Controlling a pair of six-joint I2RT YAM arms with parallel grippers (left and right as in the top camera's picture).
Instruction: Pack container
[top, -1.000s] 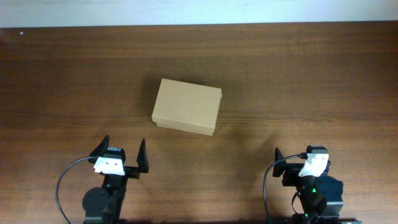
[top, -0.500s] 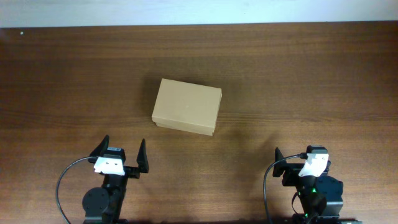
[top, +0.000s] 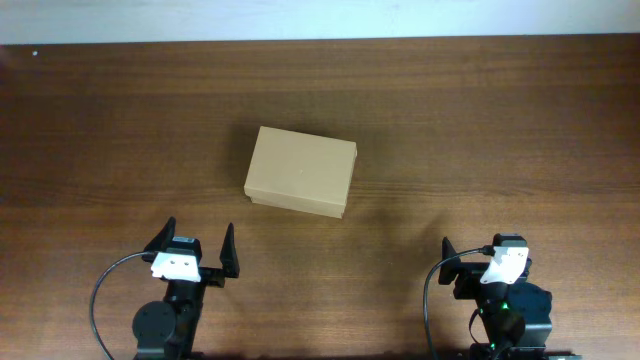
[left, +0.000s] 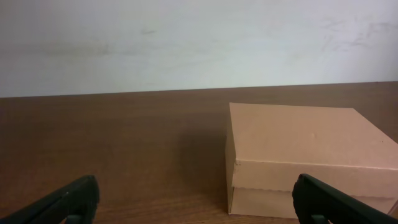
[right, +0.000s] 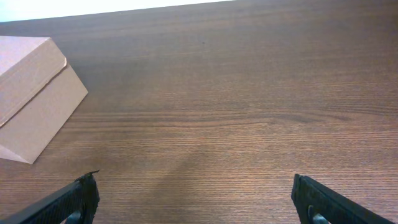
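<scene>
The container (top: 301, 171) is a small tan cardboard box with its flap lid shut, lying near the middle of the table. It also shows in the left wrist view (left: 298, 155) ahead and to the right, and at the left edge of the right wrist view (right: 34, 93). My left gripper (top: 196, 250) is open and empty near the front edge, short of the box. My right gripper (top: 480, 258) is open and empty at the front right, well away from the box. Both sets of fingertips show in the wrist views (left: 196, 205) (right: 199, 202) with nothing between them.
The dark wooden table (top: 480, 130) runs back to a pale wall (left: 186, 37). Black cables loop beside both arm bases at the front edge.
</scene>
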